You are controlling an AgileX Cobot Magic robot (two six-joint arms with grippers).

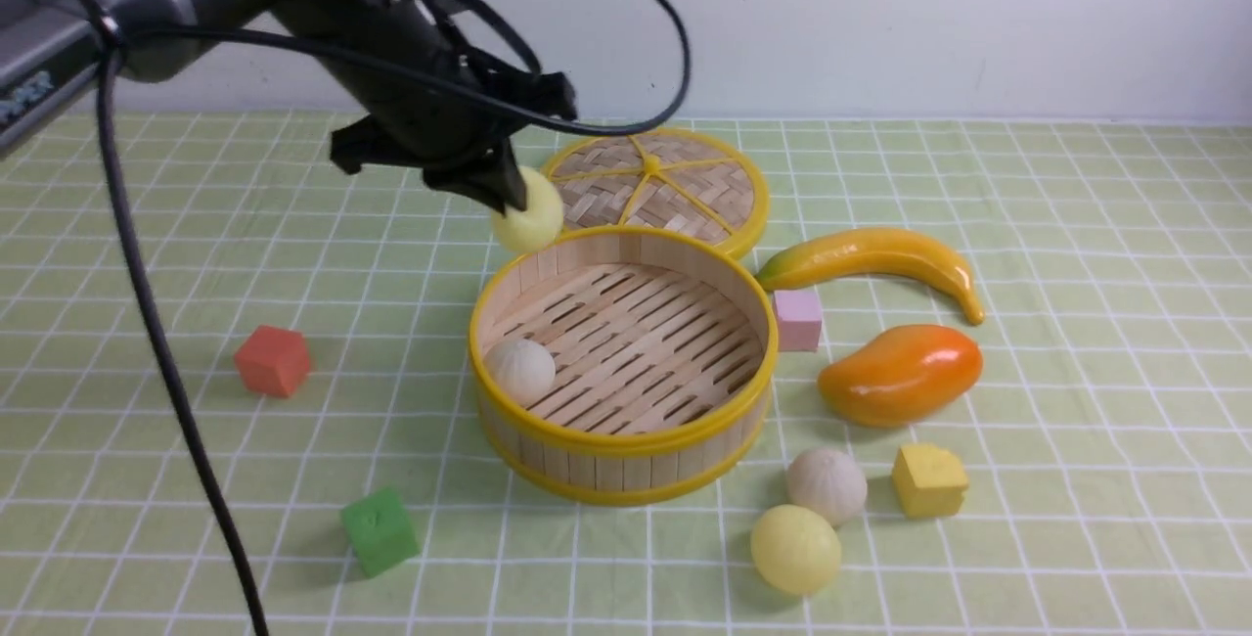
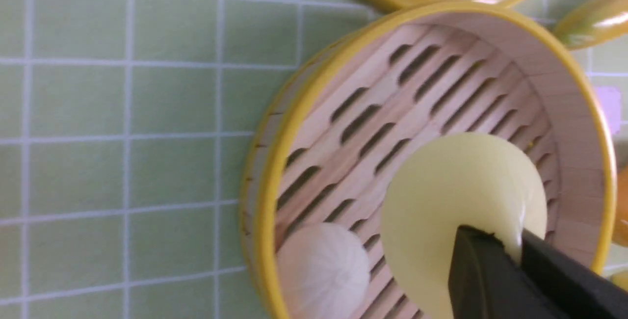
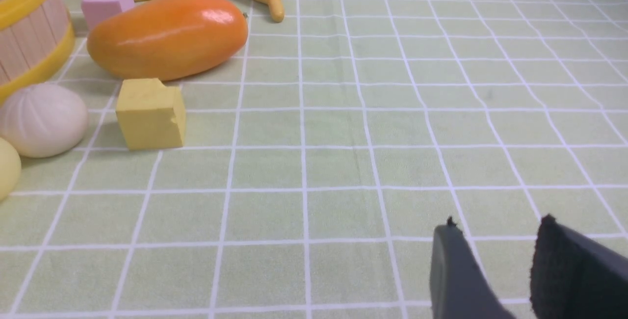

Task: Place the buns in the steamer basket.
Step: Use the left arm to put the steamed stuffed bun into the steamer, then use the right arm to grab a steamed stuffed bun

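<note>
The left gripper (image 1: 504, 188) is seen clamped on a smooth yellow bun (image 1: 533, 220), which is held in the air above the far left edge of the steamer basket (image 1: 626, 440). A first pleated bun (image 1: 520, 371) is found inside the basket, against its left wall. A second pleated bun (image 1: 827, 485) and a second yellow bun (image 1: 795, 549) are seen side by side on the checked cloth (image 1: 1076, 421), just beside the basket's near right. The right gripper (image 3: 498, 223) is held low over the cloth with its jaws apart and nothing between them.
</note>
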